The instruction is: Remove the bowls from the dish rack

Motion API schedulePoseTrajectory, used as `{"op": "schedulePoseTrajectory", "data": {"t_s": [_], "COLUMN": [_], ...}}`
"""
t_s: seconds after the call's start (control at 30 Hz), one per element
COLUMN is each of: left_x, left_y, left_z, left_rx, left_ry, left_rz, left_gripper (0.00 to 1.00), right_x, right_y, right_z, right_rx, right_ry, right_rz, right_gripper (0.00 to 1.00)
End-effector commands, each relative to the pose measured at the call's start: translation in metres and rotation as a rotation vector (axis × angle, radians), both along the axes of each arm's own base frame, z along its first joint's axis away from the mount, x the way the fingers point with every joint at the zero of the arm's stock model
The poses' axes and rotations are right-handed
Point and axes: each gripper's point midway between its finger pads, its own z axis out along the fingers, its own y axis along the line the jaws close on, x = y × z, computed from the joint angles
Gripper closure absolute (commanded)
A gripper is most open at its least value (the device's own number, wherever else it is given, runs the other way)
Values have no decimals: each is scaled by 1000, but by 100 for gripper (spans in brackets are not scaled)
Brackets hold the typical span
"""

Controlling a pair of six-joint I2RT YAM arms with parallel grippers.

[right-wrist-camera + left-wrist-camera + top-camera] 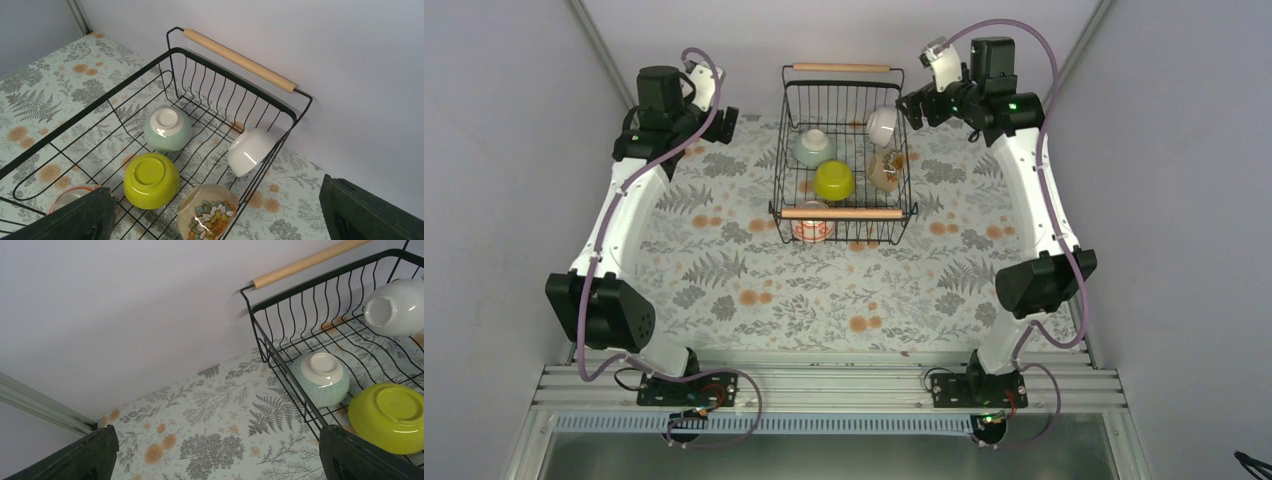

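The black wire dish rack point(842, 213) with two wooden handles stands at the table's far middle. Inside it lie several bowls: a pale green one point(813, 147) and a yellow-green one point(834, 180), both upside down, a white one point(883, 125) tipped against the right wall, a beige flowered one point(885, 170) on its side, and a red-rimmed one point(811, 222) under the near handle. My left gripper point(725, 125) hovers open left of the rack's far corner. My right gripper point(914, 105) hangs open just right of the far right corner, above the flowered bowl point(210, 212).
A fern-and-flower patterned cloth point(754, 290) covers the table. Grey walls close in at the back and both sides. Both arm bases sit on the metal rail point(824, 385) at the near edge.
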Motion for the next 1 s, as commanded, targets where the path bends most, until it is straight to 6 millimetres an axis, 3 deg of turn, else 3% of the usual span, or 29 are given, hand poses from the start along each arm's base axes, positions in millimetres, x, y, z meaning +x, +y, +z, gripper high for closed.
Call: {"op": "schedulePoseTrajectory", "data": {"t_s": [0.0, 0.27, 0.43, 0.63, 0.87, 0.97], "left_x": [-4, -2, -5, 1, 18, 22], "left_y": [2, -11, -59, -121, -142, -154], "left_z": [18, 17, 11, -26, -44, -68], "left_rx": [6, -1, 43, 149, 222, 272], "left_ry": [-39, -18, 8, 168, 231, 315], "left_rz": [9, -22, -155, -250, -273, -321], "left_gripper": [0, 0, 0, 0, 0, 0], "right_x": [-4, -5, -8, -17, -28, -31], "right_y": [-2, -4, -4, -6, -9, -12], "right_z": [12, 2, -5, -7, -12, -13], "right_rx": [-16, -32, -45, -61, -85, -98], "right_ry": [-31, -13, 0, -6, 4, 5], "right_rz": [-6, -9, -8, -14, -14, -17], "right_gripper": [0, 0, 0, 0, 0, 0]}}
